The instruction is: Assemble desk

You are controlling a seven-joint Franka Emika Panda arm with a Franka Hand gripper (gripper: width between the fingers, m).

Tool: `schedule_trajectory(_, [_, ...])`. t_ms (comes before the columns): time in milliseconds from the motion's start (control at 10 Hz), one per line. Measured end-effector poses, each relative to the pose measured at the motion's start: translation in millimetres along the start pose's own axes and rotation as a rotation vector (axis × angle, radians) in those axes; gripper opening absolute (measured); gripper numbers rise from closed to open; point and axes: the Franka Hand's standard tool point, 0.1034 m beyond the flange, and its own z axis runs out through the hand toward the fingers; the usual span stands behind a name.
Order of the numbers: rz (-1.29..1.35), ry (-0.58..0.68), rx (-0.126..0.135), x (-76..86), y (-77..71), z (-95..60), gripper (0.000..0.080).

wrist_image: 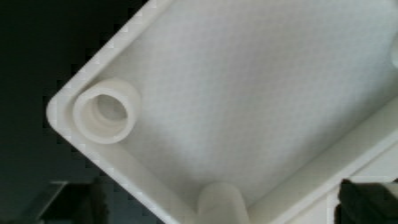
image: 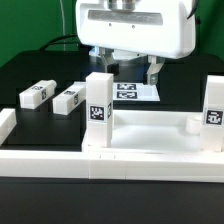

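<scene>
The white tabletop (image: 150,133) lies near the front with its raised rim up. Two tagged leg blocks stand upright at its near corners: one at the exterior view's left (image: 97,98), one at the right (image: 213,104). Two more leg blocks (image: 35,95) (image: 68,99) lie loose on the black table to the left. My gripper (image: 123,68) hangs above the tabletop's far side, open and holding nothing. The wrist view looks down on a tabletop corner (wrist_image: 231,90) with a round socket (wrist_image: 107,110); the gripper (wrist_image: 217,206) shows its dark fingers (wrist_image: 71,205) wide apart on either side.
The marker board (image: 130,90) lies flat behind the tabletop, under the gripper. A long white border rail (image: 60,162) runs along the front, and another rail end (image: 6,124) stands at the left.
</scene>
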Motion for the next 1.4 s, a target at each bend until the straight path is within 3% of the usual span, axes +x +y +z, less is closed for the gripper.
schedule_trajectory(200, [0.141, -0.009, 0.010, -2.0, -1.5, 1.1, 0.0649])
schedule_trajectory(400, [0.392, -0.039, 0.009, -11.0, 7.7, 9.9, 0.0649])
schedule_trajectory(600, [0.602, -0.041, 0.014, -22.3, 5.5, 18.4, 0.0649])
schedule_trajectory(1100, [0.882, -0.061, 0.027, -29.9, 6.8, 26.0, 0.0649])
schedule_trajectory(1400, [0.879, -0.056, -0.010, -42.7, 20.5, 44.1, 0.0649])
